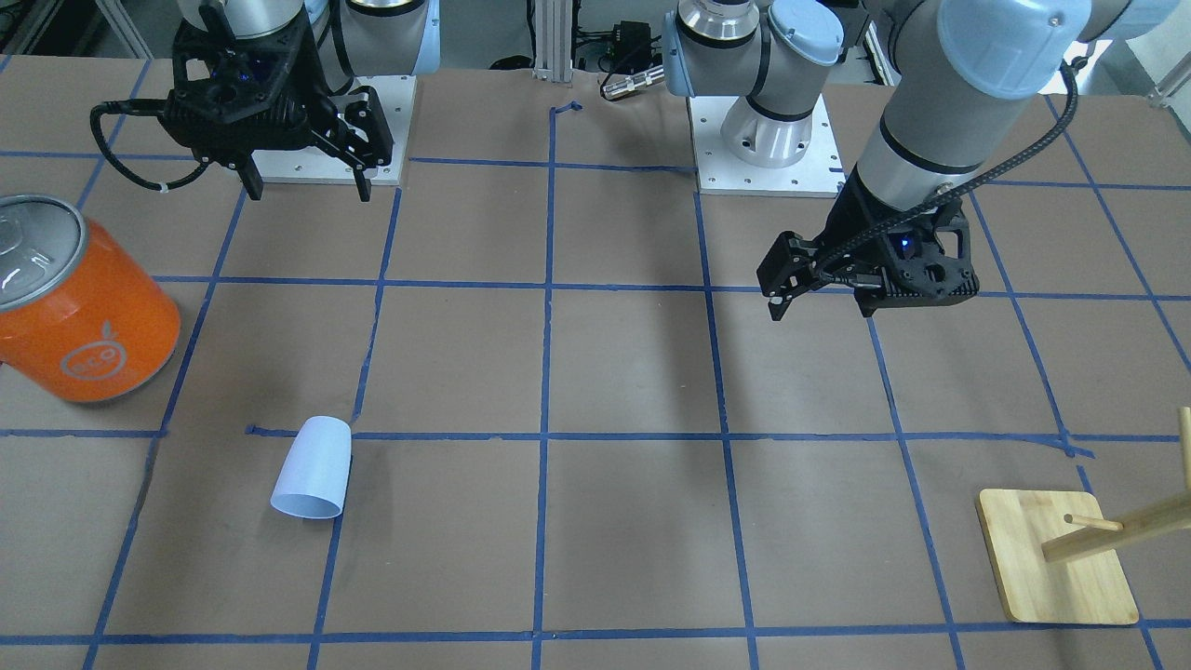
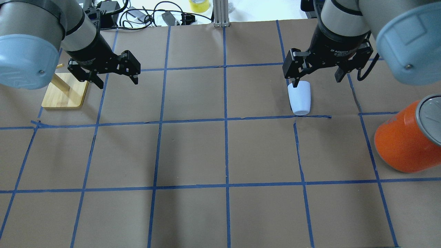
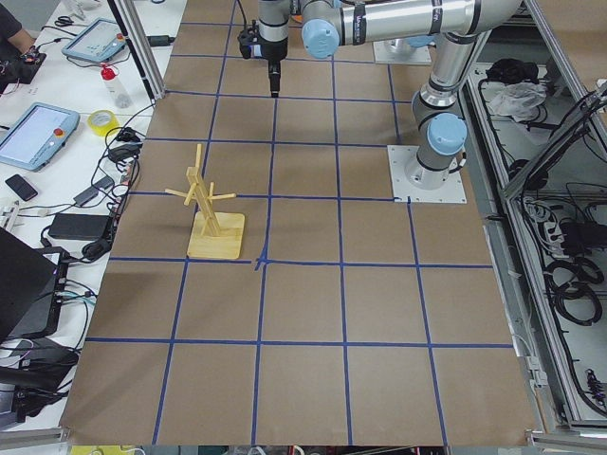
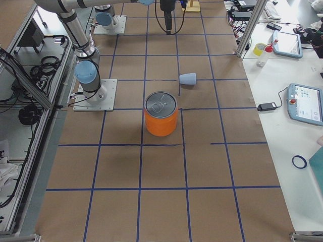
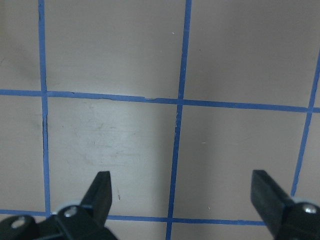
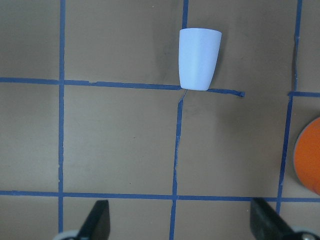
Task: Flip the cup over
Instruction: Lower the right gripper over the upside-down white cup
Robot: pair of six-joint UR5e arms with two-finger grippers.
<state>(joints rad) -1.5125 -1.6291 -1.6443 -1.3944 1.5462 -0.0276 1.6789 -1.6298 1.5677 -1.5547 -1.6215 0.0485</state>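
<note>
The pale lavender-blue cup point(image 1: 314, 468) lies on its side on the brown table, its wider end pointing away from the robot. It also shows in the overhead view point(image 2: 299, 98), the right side view point(image 4: 187, 78) and the right wrist view point(image 6: 199, 59). My right gripper point(image 1: 307, 191) is open and empty, held above the table on the robot's side of the cup and apart from it; it also shows in the overhead view point(image 2: 316, 81) and in its own wrist view point(image 6: 180, 215). My left gripper point(image 1: 822, 309) is open and empty over bare table, as the overhead view point(image 2: 118, 82) and the left wrist view point(image 5: 182, 187) also show.
A big orange can with a silver lid point(image 1: 79, 307) stands at the robot's right of the cup, also in the overhead view point(image 2: 403, 141). A wooden peg stand point(image 1: 1056, 558) stands at the far left side, close to the left gripper in the overhead view point(image 2: 65, 93).
</note>
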